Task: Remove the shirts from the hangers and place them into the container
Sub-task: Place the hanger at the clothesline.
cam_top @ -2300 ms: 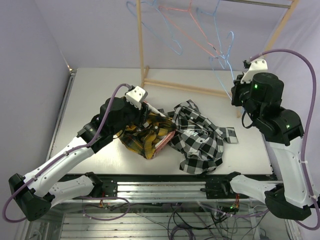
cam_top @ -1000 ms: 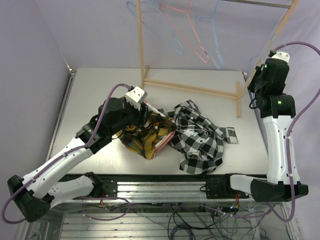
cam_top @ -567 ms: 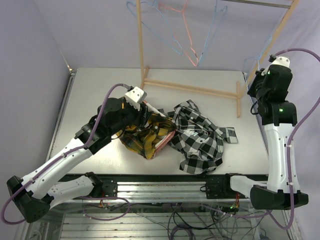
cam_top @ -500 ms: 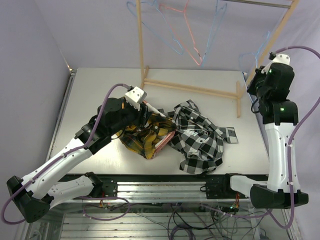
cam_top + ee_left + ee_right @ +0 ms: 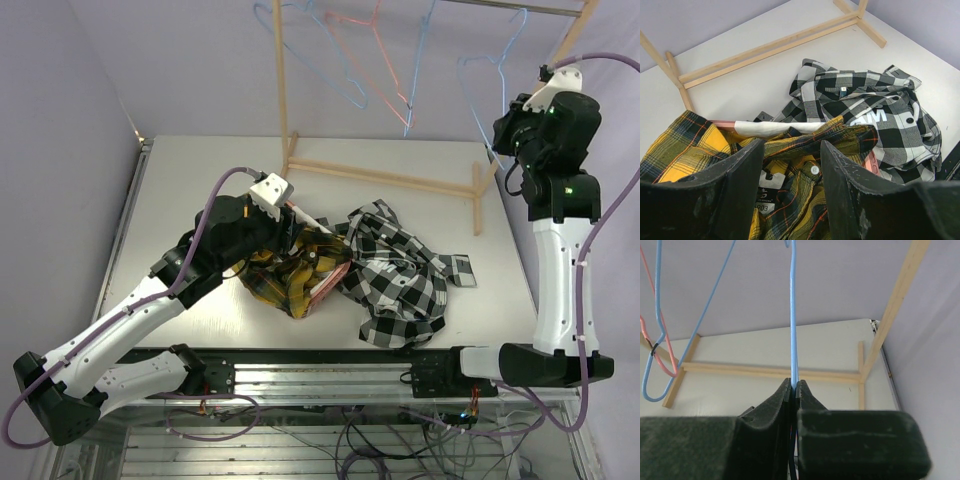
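1. Top external view: the container (image 5: 332,284) is mostly buried. Only a strip of its pink rim is peeking out between the yellow-and-black plaid shirt (image 5: 280,280) and the checked shirt (image 5: 400,275), which is spilling off to the right onto the table (image 5: 200,170). The left gripper (image 5: 293,236) is hanging right over the plaid one, with its fingers tucked under the wrist, so I can't tell their gap here. I'm counting two shirts from this angle and four hangers: three light blue and one pink-red hanger (image 5: 372,60). Three are dangling from the rack (image 5: 281,90). The fourth, a light blue hanger (image 5: 490,75), is sitting at the right gripper (image 5: 503,128) up high on the right, but the grip is too small to make out.

2. Left wrist view: the fingers are standing apart with the plaid shirt's fabric between them. A sliver of the container's rim is showing between plaid and checked, and that's two shirts here. The checked shirt's lettering is partly folded under.

3. Right wrist view: the fingers are pressing together on the light blue hanger's wire, and its top is running out of frame. Two more hangers are showing at the left edge, both cropped.
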### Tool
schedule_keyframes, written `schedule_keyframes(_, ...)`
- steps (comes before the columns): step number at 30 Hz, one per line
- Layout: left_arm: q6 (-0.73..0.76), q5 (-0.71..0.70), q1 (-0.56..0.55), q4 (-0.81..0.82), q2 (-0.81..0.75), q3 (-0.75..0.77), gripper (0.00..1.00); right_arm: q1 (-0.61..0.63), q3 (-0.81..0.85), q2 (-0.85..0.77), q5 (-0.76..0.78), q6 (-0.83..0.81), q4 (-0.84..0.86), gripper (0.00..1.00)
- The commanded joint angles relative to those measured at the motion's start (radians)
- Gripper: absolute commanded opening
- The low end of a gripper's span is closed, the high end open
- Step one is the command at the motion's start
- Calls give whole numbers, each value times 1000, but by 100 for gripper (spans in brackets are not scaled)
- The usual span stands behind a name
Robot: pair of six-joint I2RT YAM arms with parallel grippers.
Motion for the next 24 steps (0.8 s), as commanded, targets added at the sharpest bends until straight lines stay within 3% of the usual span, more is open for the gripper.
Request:
schedule_keyframes(1,2,-3,8,32,-12,6,60,-6,23,-3,-10,-12,48,0)
schedule_keyframes(11,2,2,8,29,0,8,60,-7,76,-24,27,-7,53,0)
schedule_keyframes(24,6,-3,9,23,10,9,61,-6,251,102,1,-11,5,0)
